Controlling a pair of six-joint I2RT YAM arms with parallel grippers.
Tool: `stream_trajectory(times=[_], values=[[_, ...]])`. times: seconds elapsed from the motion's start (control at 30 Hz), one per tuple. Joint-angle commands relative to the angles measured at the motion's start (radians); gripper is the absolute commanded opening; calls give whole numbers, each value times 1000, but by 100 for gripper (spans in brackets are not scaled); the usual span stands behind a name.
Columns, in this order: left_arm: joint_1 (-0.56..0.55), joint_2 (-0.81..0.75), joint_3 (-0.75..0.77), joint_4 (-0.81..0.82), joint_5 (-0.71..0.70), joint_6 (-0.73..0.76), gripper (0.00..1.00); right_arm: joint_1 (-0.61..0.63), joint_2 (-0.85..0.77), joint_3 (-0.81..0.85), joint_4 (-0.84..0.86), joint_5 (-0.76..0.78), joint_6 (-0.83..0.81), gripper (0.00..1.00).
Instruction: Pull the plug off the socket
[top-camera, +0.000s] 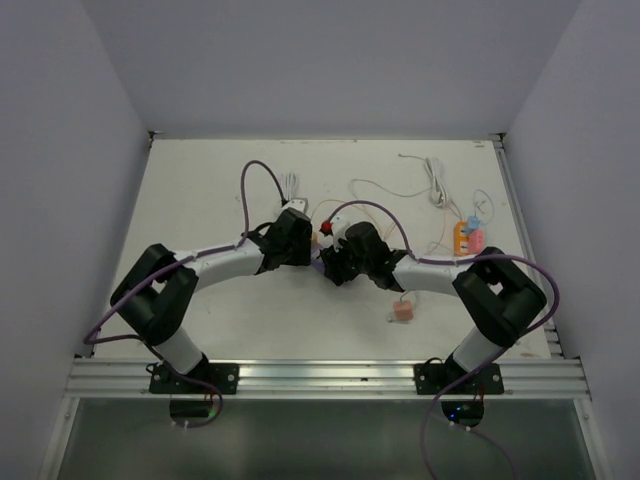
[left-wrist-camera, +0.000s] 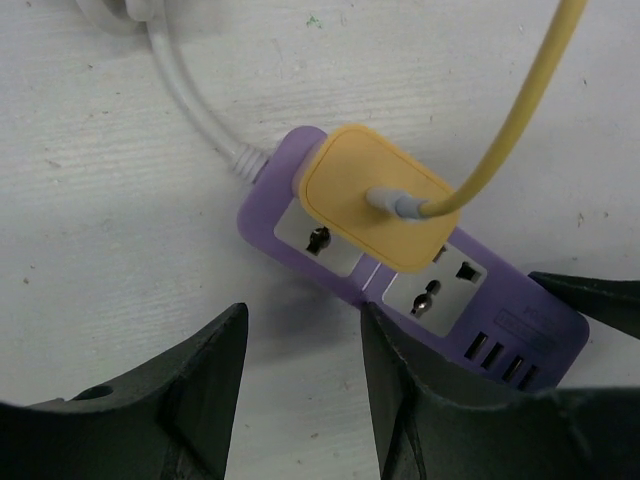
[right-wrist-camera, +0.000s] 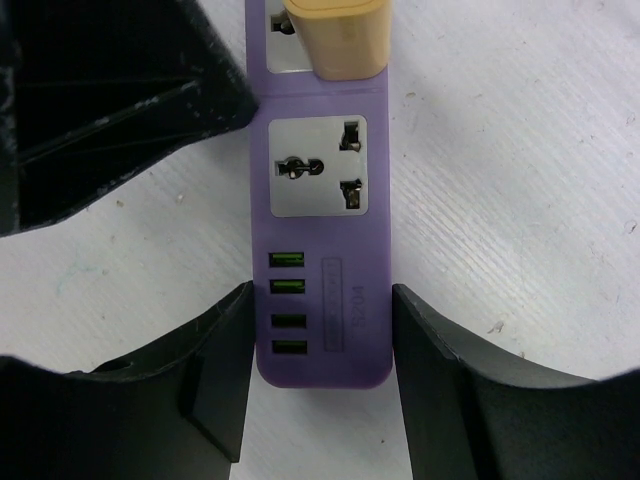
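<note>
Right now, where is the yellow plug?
In the left wrist view the yellow plug sits pushed into the purple power strip, at the end where the white cable enters, next to an empty socket.

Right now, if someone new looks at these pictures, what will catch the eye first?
The purple power strip in the middle of the white table stands out, with a yellow plug seated in one socket. The right gripper straddles the strip's USB end, one finger against each side. The left gripper sits beside the strip with only bare table between its fingers.
</note>
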Motion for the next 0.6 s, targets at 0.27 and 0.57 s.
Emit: stream_trajectory(times=[0.27,0.57], values=[[25,-209,-144,105,59,77,55,4,29,-54,80,27,-27,0],[90,-312,-164,343,-5,123,76,4,63,-35,79,-14,-36,0]])
